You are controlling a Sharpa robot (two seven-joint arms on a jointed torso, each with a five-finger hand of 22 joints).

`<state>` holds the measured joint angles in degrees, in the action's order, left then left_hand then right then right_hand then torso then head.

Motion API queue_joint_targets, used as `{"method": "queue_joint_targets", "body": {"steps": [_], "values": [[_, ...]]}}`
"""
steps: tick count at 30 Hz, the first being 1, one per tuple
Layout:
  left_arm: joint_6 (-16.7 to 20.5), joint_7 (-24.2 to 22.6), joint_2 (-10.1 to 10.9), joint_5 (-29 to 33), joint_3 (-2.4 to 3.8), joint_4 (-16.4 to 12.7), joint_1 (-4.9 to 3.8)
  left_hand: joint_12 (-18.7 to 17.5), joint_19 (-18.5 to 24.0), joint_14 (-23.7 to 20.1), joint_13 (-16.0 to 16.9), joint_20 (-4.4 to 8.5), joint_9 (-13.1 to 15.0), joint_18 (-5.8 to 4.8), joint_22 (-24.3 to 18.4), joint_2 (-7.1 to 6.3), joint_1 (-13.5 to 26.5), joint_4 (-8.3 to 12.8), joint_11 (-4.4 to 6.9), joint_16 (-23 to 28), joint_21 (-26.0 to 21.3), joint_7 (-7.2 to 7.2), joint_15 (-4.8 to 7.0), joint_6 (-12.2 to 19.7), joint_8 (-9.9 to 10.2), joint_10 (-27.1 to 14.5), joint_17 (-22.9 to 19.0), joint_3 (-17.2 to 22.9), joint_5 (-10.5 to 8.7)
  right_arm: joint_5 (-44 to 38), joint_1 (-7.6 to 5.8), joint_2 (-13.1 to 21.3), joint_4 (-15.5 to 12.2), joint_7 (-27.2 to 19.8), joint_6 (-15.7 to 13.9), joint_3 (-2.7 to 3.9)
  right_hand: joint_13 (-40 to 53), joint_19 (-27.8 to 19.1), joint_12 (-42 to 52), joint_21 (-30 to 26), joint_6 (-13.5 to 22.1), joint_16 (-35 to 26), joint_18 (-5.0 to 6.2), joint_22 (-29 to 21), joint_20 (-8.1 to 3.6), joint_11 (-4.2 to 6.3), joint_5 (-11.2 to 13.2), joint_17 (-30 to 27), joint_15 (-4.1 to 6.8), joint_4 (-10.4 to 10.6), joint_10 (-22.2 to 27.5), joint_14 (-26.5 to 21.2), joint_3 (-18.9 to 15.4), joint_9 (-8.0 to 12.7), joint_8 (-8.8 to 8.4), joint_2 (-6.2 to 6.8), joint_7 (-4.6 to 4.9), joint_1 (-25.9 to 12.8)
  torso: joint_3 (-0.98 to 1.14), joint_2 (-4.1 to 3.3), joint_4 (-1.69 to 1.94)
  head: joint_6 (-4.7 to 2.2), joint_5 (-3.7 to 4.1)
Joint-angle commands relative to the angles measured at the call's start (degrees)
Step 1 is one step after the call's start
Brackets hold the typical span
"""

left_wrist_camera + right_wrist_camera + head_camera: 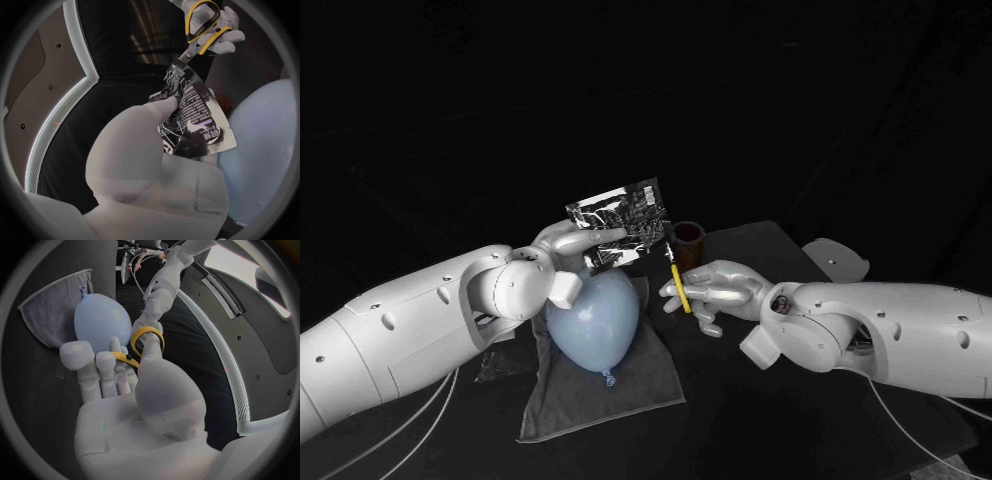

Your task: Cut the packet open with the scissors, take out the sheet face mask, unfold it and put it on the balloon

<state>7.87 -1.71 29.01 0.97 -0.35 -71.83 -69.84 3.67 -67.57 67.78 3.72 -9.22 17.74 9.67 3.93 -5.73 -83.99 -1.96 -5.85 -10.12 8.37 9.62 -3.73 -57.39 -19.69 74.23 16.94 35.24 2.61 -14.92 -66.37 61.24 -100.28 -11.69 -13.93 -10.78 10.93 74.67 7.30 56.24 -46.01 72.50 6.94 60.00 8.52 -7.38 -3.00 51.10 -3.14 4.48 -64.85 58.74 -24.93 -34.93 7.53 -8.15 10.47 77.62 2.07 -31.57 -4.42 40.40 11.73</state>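
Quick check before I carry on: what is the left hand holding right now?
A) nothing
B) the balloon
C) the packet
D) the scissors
C: the left hand grips the packet. The yellow-handled scissors are in the right hand, and the balloon lies on the grey cloth.

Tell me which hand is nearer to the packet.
Left. The left hand holds the packet. The right hand is lower and apart from it; only its scissors reach up to the packet's edge.
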Motion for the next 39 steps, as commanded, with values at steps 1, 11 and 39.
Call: {"method": "queue_joint_targets", "body": {"steps": [1, 11, 39], "values": [[-1.60, -0.08, -0.08, -0.44, -0.03, -0.12, 0.04, 0.18, -0.40, 0.13, 0.08, -0.12, 4.32, 0.95, 0.09, 0.62, -0.13, 0.11, 0.00, -0.11, 0.33, -0.03, 0.08, -0.31, -0.18, 0.22, 0.07, 0.32, 0.22, 0.62, -0.02, 0.07, -0.05, -1.60, -0.35, 0.14, 0.18, 0.20, 0.63, 0.52, 0.05, 0.33, 0.77, 0.35, -0.10, 0.60, 0.25, 0.17, 0.30, -0.56, -2.94, 0.42, -1.54, -0.19, 0.66, -0.50, 0.58, 0.03, 0.00, 0.01, 0.00, 0.01, 0.02], [-1.79, -0.05, -0.04, -0.49, -0.04, -0.14, 0.04, 0.18, -0.40, 0.13, 0.08, -0.12, 4.32, 0.95, 0.09, 0.62, -0.13, 0.11, 0.00, -0.11, 0.33, -0.03, 0.08, -0.31, -0.18, 0.22, 0.07, 0.32, 0.22, 1.28, 0.21, -0.23, -0.58, -0.35, -0.41, 0.12, 1.33, 3.58, 2.20, 6.99, -4.44, 2.02, -0.47, 5.59, -2.09, 3.35, 0.10, 3.18, 2.67, -6.68, -10.30, 4.76, 0.07, -0.38, 2.74, -5.80, -1.55, 9.15, 0.01, -0.03, 0.05, -0.04, 0.04], [-2.35, -0.02, 0.41, -1.16, -0.06, -0.24, 0.04, 0.13, -0.46, 0.17, 0.07, -0.08, 4.51, 0.94, 0.06, 0.63, 0.10, 0.25, 0.03, -0.06, 0.32, -0.06, 0.10, -0.26, -0.25, 0.28, 0.16, 0.46, 0.22, 6.40, 0.22, -0.45, -0.94, 0.69, -3.58, 0.14, 44.32, 9.63, 37.16, 20.20, -11.75, 7.26, -3.33, 17.21, -5.60, 7.35, -0.07, 17.25, 6.29, -17.95, -16.60, 17.57, 0.07, -3.08, 8.26, -8.79, -5.89, 0.73, -0.03, -0.01, -0.01, 0.16, 0.08]]}}
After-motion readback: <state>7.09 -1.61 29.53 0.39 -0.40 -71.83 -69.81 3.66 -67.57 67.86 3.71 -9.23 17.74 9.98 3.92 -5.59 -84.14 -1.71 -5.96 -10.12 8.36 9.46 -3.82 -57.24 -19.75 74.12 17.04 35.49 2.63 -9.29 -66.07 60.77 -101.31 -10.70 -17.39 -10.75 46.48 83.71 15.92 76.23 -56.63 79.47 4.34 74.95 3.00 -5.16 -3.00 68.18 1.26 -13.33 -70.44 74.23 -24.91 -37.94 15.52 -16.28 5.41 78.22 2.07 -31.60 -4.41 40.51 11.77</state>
